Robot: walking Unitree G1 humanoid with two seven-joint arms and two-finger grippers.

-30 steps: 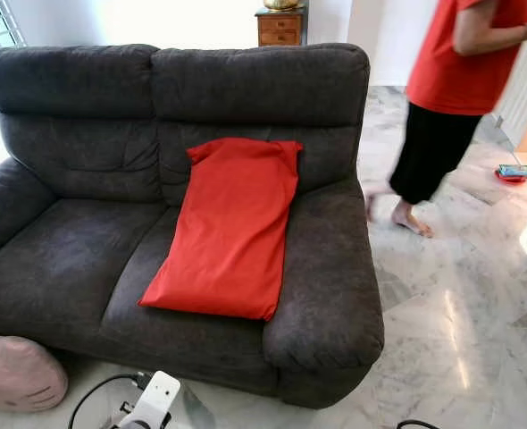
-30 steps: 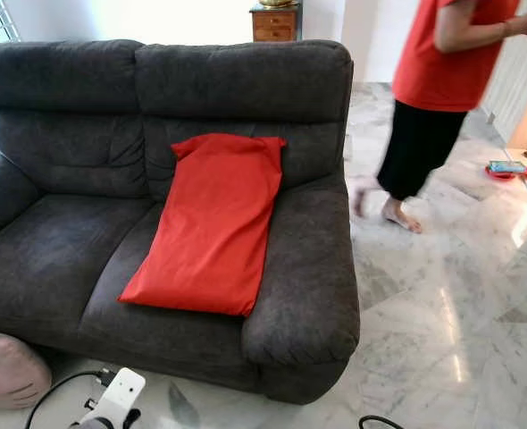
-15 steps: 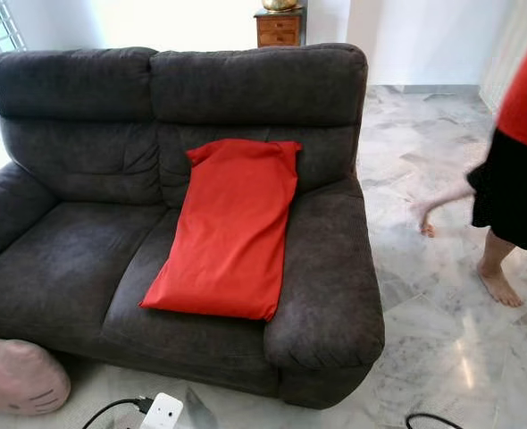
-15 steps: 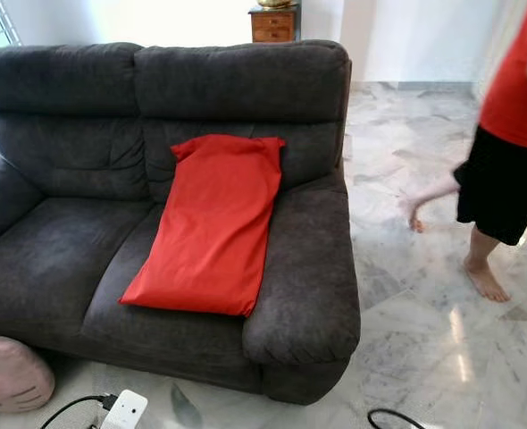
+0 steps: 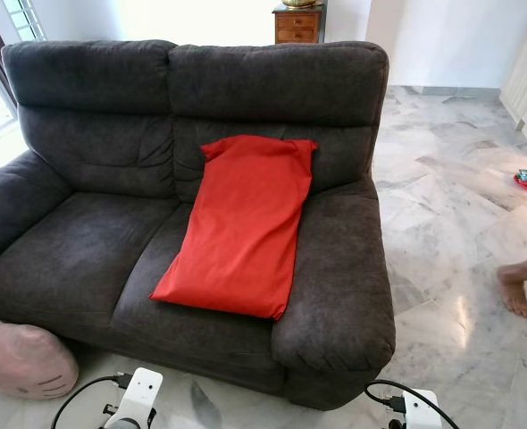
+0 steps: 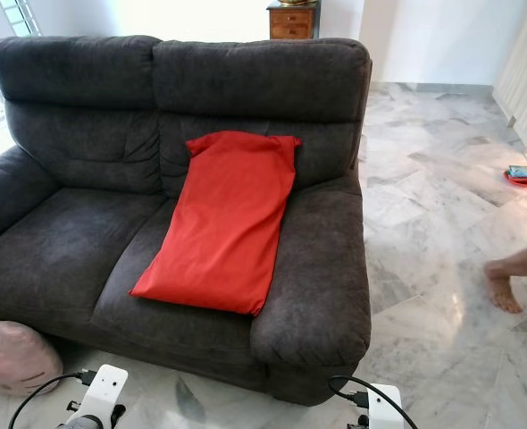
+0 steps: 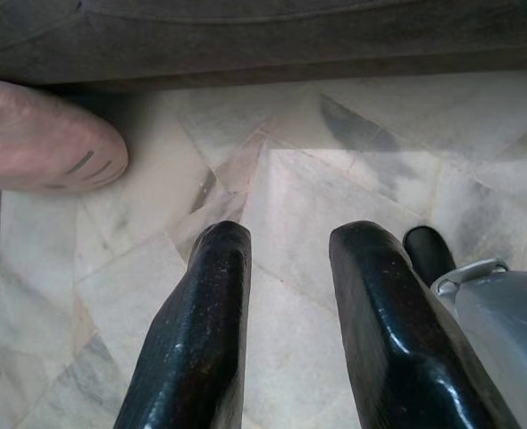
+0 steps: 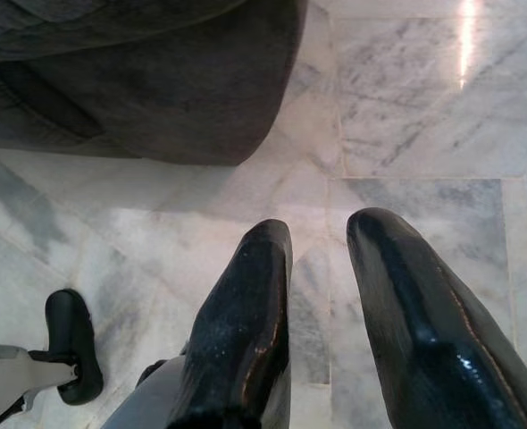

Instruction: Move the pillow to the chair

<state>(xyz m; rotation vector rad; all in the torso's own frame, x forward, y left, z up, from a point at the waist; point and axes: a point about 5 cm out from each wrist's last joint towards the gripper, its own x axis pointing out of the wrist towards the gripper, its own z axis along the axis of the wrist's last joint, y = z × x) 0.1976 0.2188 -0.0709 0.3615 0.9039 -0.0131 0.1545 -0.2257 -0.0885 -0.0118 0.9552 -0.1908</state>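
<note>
Leaning on the sofa's (image 5: 85, 259) right seat and backrest, one red pillow (image 5: 241, 223) lies beside the armrest. Two grippers, left gripper (image 7: 286, 268) and right gripper (image 8: 322, 255), hang over the marble floor (image 5: 451, 250), fingers slightly parted, empty. One pink cushion (image 5: 18, 357) sits below.

Bright daylight from behind the sofa (image 5: 201, 179) — sharp frames, glare on marble floor (image 5: 460, 268).

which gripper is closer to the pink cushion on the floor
Left. The left gripper hangs low over the marble beside the pink cushion; the right gripper hangs by the sofa's far armrest corner.
</note>
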